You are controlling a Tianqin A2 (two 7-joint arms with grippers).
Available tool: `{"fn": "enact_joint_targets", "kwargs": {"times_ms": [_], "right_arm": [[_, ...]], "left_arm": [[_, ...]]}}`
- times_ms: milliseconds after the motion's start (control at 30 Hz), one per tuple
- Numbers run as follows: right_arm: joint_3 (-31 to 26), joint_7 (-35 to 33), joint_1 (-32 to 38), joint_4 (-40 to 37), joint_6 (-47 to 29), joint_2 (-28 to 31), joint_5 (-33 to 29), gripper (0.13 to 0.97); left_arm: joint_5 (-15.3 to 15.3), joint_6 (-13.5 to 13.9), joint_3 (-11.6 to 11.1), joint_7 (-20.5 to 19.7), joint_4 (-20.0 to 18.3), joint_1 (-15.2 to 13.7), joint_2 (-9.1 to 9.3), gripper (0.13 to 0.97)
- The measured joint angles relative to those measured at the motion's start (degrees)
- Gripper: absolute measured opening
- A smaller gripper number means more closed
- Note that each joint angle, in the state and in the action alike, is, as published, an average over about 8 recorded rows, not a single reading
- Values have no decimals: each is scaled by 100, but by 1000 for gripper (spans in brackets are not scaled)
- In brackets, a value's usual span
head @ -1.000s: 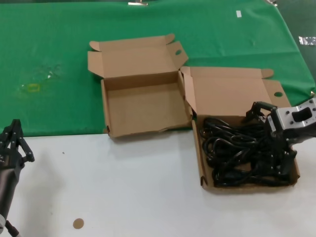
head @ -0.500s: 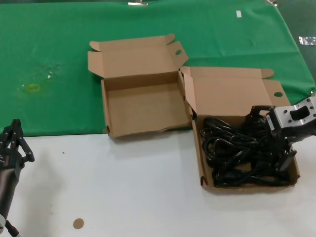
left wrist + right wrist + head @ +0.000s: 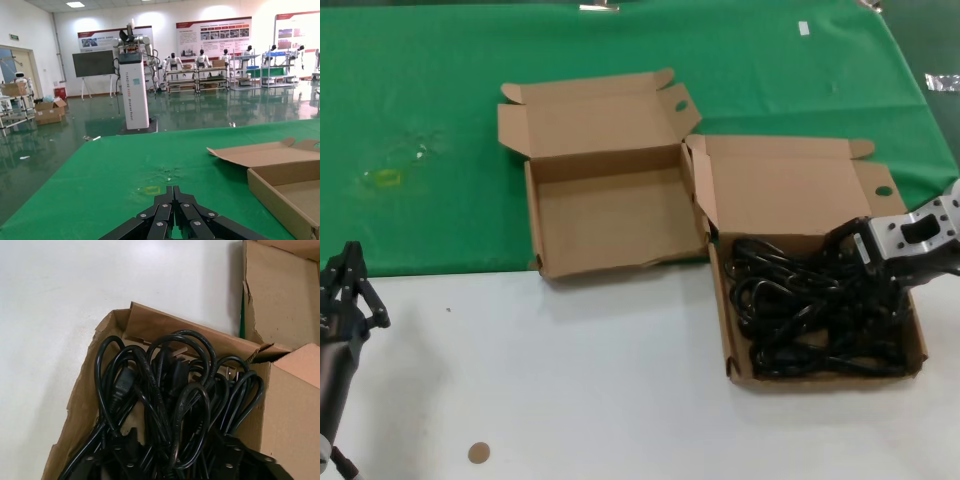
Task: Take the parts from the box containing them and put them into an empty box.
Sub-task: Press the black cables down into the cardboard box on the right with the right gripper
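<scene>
My right claw (image 3: 868, 262) is down in the tangle of cords (image 3: 815, 310) in the full box (image 3: 732, 345) near the desk's right edge, its grip hidden, so I want one coil pinched before lifting toward the empty box (image 3: 610, 215).

Right arm: enters from the right edge of the head view, its silver wrist block tilted
Right gripper (image 3: 865, 275): reaches down and inward at the right side of the work area; its black fingers (image 3: 235, 455) show only as dark tips low in the right wrist view, and how far apart they stand cannot be made out
Left arm: parked low at the left edge of the head view
Left gripper (image 3: 172, 220): idle, black linkage fingers (image 3: 162, 212) folded together with tips meeting
</scene>
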Motion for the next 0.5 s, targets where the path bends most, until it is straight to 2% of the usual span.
{"fn": "enact_joint_targets", "kwargs": {"times_ms": [233,267,500], "right_arm": [[9,-46,81,-154,38,-113,-52,478],[10,-50,92,-173,42,-125,-59,478],[32,-29,135,-202,1,-146,-61,321]], "left_arm": [[0,0,0,0,0,0,0,152],[0,0,0,0,0,0,0,152],[0,0,0,0,0,0,0,152]]}}
